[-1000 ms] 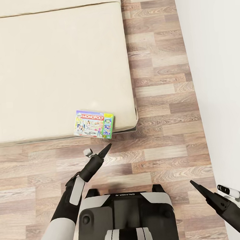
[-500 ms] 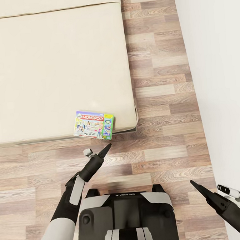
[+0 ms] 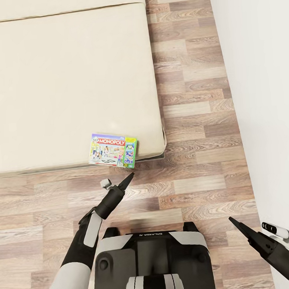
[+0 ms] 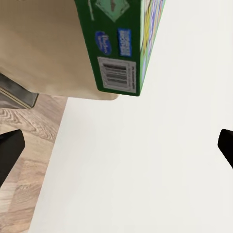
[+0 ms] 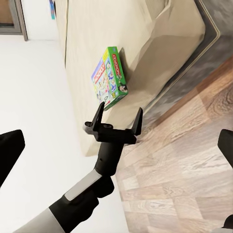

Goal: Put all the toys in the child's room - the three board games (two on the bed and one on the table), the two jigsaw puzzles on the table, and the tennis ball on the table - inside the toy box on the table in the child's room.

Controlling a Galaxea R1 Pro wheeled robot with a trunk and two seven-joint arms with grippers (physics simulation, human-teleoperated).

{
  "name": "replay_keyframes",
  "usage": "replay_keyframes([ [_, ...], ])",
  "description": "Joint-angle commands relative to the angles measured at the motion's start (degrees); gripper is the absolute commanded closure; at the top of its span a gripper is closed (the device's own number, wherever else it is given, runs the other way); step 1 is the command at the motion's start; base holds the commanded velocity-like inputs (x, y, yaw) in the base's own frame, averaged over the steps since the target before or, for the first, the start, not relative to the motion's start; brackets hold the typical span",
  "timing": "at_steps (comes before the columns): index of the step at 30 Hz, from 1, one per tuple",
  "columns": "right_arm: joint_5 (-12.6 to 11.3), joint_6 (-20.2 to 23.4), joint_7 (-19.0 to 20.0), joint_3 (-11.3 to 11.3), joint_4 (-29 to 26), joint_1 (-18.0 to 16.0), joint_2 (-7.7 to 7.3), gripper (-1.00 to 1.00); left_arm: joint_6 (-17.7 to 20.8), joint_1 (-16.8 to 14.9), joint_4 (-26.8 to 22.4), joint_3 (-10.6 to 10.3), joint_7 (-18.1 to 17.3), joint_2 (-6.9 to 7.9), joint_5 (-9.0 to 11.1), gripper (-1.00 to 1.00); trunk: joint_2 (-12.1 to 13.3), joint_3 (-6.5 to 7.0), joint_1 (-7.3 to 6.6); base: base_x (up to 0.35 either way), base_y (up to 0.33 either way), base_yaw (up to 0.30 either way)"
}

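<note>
Wooden floor [image 3: 194, 115] borders one bed [image 3: 49, 82] carrying one board game [image 3: 113, 149] at its near edge; left gripper [image 3: 128, 177] nearby, fingers apart; right gripper [image 3: 232, 220] spread too

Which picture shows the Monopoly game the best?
The head view. There the Monopoly box lies flat near the edge of the bed with its whole colourful top and name readable. The right wrist view shows it at an angle, beyond the left gripper. The left wrist view shows its green barcode edge.
</note>
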Motion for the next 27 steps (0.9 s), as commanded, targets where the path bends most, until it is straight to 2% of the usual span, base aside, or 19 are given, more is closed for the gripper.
replay_keyframes([
  [1, -0.3, 0.5, 0.0, 0.0, 0.0, 0.0, -0.02, -1.0, 0.6, 0.0, 0.0, 0.2, -0.2, -0.06, 0.1, -1.0, 0.0, -0.01, 0.01, 0.0, 0.0, 0.0],
  [17, -0.3, 0.5, 0.0, 0.0, 0.0, 0.0, -0.02, -1.0, 0.5, 0.0, 0.0, 0.4, -0.2, -0.06, 0.1, -1.0, 0.0, -0.01, 0.01, 0.032, 0.0, 0.0],
  [27, -0.3, 0.5, 0.0, 0.0, 0.0, 0.0, -0.02, -1.0, 0.7, 0.0, 0.0, 2.4, -0.2, -0.06, 0.1, -1.0, 0.0, -0.01, 0.01, 0.069, 0.0, 0.0],
])
